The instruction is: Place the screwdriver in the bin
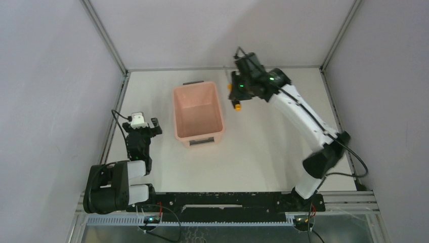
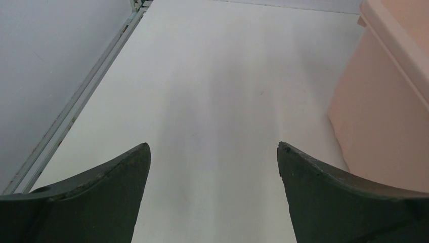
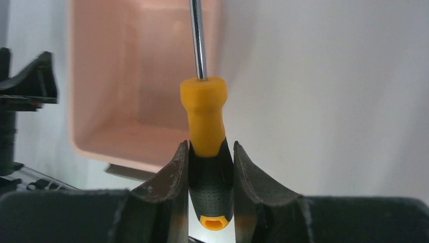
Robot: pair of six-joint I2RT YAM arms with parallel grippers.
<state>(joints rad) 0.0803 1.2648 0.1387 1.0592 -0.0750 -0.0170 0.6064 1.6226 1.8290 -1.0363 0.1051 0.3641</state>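
While looking down from overhead, find right gripper (image 1: 237, 96) out by the far right corner of the bin (image 1: 175, 116), beside it and not over it. Through right wrist view, see jaws clamped on black grip of the screwdriver (image 3: 205, 116); orange neck and bright shaft pointing away, across the bin's open mouth as framed. Cannot tell shaft tip: cut off at frame edge. Screwdriver lifted off the surface.

Note left gripper (image 2: 213, 147) low over the table (image 1: 263, 147), left of the bin, jaws wide apart; pink bin wall close on its right. Between screwdriver and bin interior, only the bin's right wall. Note dark handle (image 1: 194, 82) on far short end, another (image 1: 205, 142) on near one.

Underneath, plain white matte top. Around, pale grey walls (image 1: 45, 101), metal corner posts (image 1: 103, 35), black rail (image 1: 227, 200) along near edge, cable (image 1: 354, 157) looping off right arm (image 1: 298, 109).
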